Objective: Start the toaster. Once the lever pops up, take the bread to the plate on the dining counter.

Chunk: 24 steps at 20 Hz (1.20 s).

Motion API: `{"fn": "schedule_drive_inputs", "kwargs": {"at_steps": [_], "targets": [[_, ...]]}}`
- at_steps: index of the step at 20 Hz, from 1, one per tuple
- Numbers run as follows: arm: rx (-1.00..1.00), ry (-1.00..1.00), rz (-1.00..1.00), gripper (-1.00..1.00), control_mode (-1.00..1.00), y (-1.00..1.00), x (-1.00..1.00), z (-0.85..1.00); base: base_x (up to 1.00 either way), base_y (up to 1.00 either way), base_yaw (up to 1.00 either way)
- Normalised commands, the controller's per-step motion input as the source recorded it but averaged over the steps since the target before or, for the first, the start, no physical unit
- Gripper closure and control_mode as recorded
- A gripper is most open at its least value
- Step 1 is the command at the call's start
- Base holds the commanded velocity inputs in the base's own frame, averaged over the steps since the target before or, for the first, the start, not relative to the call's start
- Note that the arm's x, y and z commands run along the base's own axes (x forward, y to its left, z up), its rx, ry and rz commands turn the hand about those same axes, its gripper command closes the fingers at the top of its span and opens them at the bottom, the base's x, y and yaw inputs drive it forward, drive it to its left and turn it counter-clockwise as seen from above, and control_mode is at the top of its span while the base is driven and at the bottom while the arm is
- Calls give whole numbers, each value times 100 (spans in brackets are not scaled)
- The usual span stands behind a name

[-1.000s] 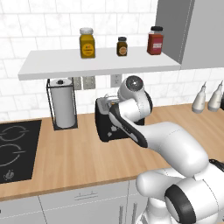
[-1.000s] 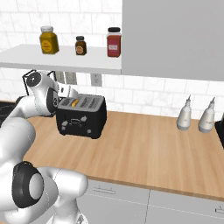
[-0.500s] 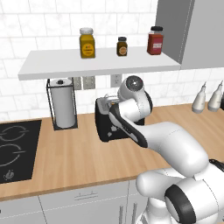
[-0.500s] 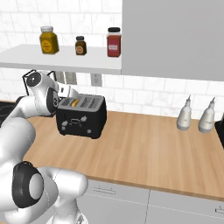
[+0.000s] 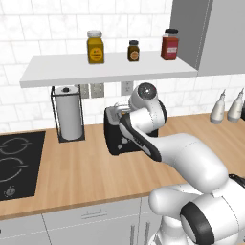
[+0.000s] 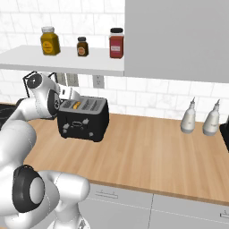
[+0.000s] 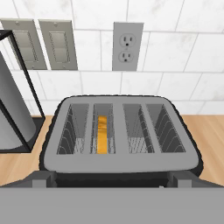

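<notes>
The black toaster [image 7: 118, 162] stands on the wooden counter against the tiled wall, also seen as the toaster [image 5: 115, 139] and the toaster [image 6: 82, 120]. The bread [image 7: 102, 133] sits deep in the second slot from the left, with only its orange-brown top edge showing; that same bread [image 6: 77, 105] appears as a small orange strip. My gripper [image 7: 113, 180] hovers just above the toaster's near edge, open, its two dark fingertips far apart with nothing between them. The plate and the dining counter are out of view.
A paper towel holder [image 5: 69, 112] stands left of the toaster, beside a black cooktop [image 5: 14, 165]. Two bottles [image 6: 199, 118] stand far right on the counter. A shelf [image 5: 105, 67] with three jars hangs above. Wall outlets [image 7: 127, 46] are behind the toaster.
</notes>
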Motion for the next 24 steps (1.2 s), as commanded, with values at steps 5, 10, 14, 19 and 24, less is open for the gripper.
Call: {"fn": "schedule_drive_inputs", "kwargs": {"at_steps": [5, 10, 14, 19, 24], "targets": [[0, 0, 0, -100, -100, 0, 0, 0, 0, 0, 0], [0, 0, 0, -100, -100, 0, 0, 0, 0, 0, 0], [0, 0, 0, -100, -100, 0, 0, 0, 0, 0, 0], [0, 0, 0, -100, -100, 0, 0, 0, 0, 0, 0], [0, 0, 0, -100, -100, 0, 0, 0, 0, 0, 0]]}}
